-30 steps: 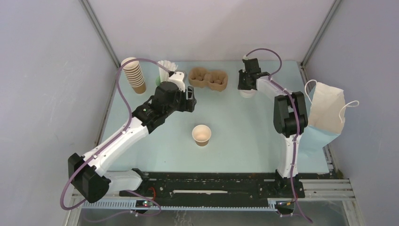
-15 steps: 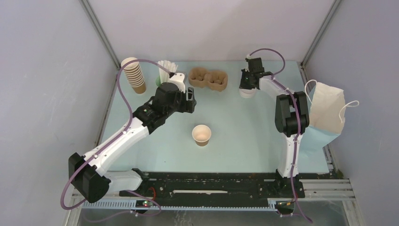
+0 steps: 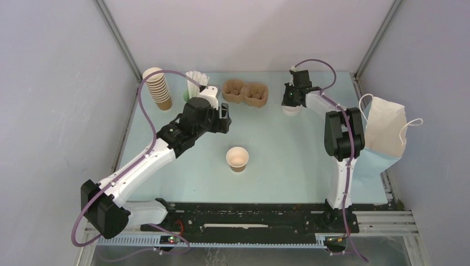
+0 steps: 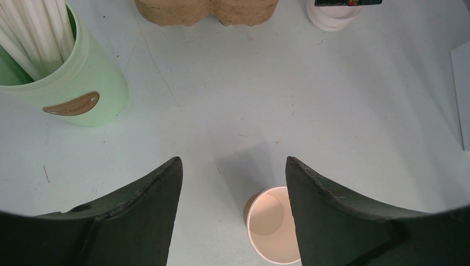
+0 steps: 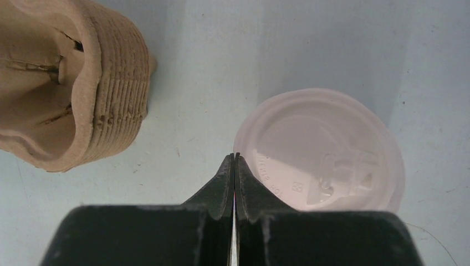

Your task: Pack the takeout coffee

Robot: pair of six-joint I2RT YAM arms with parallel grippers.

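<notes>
Your left gripper (image 4: 233, 162) hangs wide open and empty above the table (image 3: 288, 160). The small brown paper cup (image 3: 237, 159) stands upright and lidless at mid-table, near the gripper's fingers. Your right gripper (image 5: 235, 159) is pressed closed on nothing, its tips just beside a white lid (image 5: 327, 149) lying near the pulp carrier (image 3: 245, 92).
</notes>
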